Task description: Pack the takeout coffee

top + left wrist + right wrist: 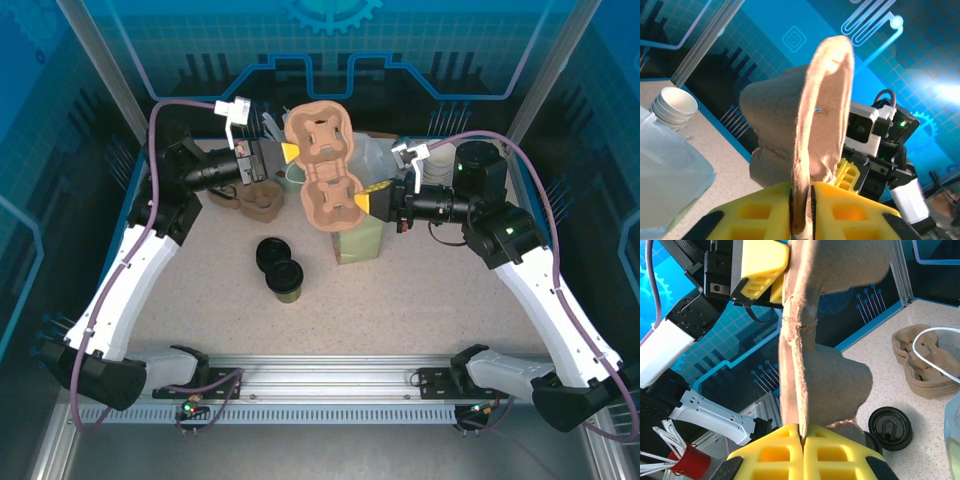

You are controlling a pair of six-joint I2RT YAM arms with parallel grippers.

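Observation:
The takeout coffee [286,278], a short olive-green cup with a black lid, stands on the table in front of both grippers, untouched. Above it a tan moulded-pulp cup carrier [326,165] hangs in the air between the grippers. My left gripper [290,152] pinches the carrier's far-left rim; in the left wrist view its yellow fingers [801,202] sit on either side of that rim [825,100]. At the carrier's near-right end my right gripper [375,200] is shut on the edge, its pads [802,437] pressed on the pulp [805,360].
A green paper bag [358,238] stands partly under the carrier. A loose black lid lies beside the coffee. A stack of carriers [262,198] lies at the back left. White-rimmed cups [674,105] and a clear plastic bag [665,165] are nearby.

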